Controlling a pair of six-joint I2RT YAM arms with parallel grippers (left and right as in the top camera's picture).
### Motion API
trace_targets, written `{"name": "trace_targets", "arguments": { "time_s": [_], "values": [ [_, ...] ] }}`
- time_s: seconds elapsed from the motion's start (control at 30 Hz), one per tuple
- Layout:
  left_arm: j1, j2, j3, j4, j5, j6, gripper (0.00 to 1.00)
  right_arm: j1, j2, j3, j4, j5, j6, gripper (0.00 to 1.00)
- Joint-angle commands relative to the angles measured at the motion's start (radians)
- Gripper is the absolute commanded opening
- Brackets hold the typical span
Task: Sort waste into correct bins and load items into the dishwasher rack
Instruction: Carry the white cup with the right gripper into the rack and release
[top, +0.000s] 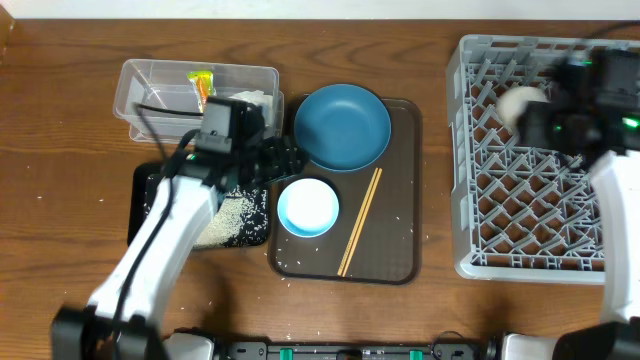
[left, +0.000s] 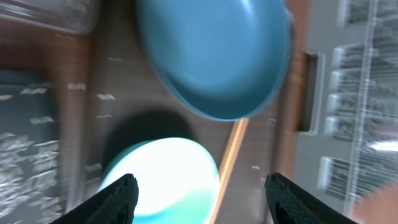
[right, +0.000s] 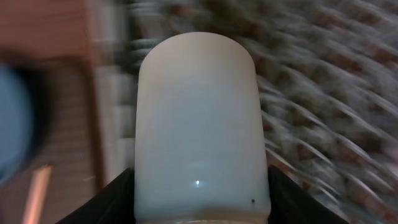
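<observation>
My right gripper (top: 535, 105) is shut on a white cup (top: 520, 102), held above the far left part of the grey dishwasher rack (top: 520, 200); the cup (right: 199, 124) fills the right wrist view between the fingers (right: 199, 199). My left gripper (top: 285, 160) is open and empty just above the small pale-blue bowl (top: 308, 207), between it and the dark-blue dish (top: 342, 125). The bowl (left: 165, 174) and the chopsticks (left: 233, 152) lie below the fingers (left: 202, 199). The chopsticks (top: 360, 222) lie right of the bowl. The pink cup is out of view.
The dish, bowl and chopsticks sit on a brown serving tray (top: 400, 200). The clear tub (top: 160, 85) holds the snack wrapper (top: 202, 82) and a white tissue (top: 255, 100). The black tray (top: 150, 195) holds rice (top: 230, 215). Loose grains dot the serving tray.
</observation>
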Motion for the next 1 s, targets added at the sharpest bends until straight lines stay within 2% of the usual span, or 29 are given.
{"name": "trace_targets", "arguments": {
  "time_s": [0.0, 0.3, 0.5, 0.57, 0.6, 0.63, 0.7, 0.77, 0.8, 0.97],
  "values": [
    [0.004, -0.066, 0.007, -0.048, -0.227, 0.04, 0.69, -0.081, 0.01, 0.007, -0.037, 0.138, 0.107, 0.16],
    [0.004, -0.098, 0.007, -0.091, -0.248, 0.044, 0.7, -0.304, 0.096, 0.007, -0.137, 0.182, 0.171, 0.16],
    [0.004, -0.098, 0.007, -0.09, -0.248, 0.044, 0.7, -0.374, 0.15, 0.007, -0.116, 0.09, 0.17, 0.21],
    [0.004, -0.098, 0.007, -0.09, -0.248, 0.044, 0.7, -0.38, 0.167, 0.007, -0.11, 0.076, 0.17, 0.29],
    [0.004, -0.098, 0.007, -0.09, -0.248, 0.044, 0.7, -0.38, 0.176, 0.007, -0.11, 0.077, 0.17, 0.39],
    [0.004, -0.098, 0.007, -0.091, -0.247, 0.044, 0.7, -0.38, 0.183, 0.007, -0.109, 0.076, 0.17, 0.56],
    [0.004, -0.098, 0.007, -0.094, -0.247, 0.044, 0.71, -0.38, 0.188, 0.007, -0.1, 0.058, 0.17, 0.73],
    [0.004, -0.098, 0.007, -0.097, -0.247, 0.044, 0.75, -0.38, 0.187, 0.008, -0.08, 0.009, 0.17, 0.96],
    [0.004, -0.098, 0.007, -0.099, -0.247, 0.044, 0.75, -0.38, 0.184, 0.013, -0.075, -0.029, 0.17, 0.99],
    [0.004, -0.098, 0.007, -0.117, -0.247, 0.044, 0.75, -0.378, 0.164, 0.076, -0.072, -0.121, 0.145, 0.97]
  ]
}}
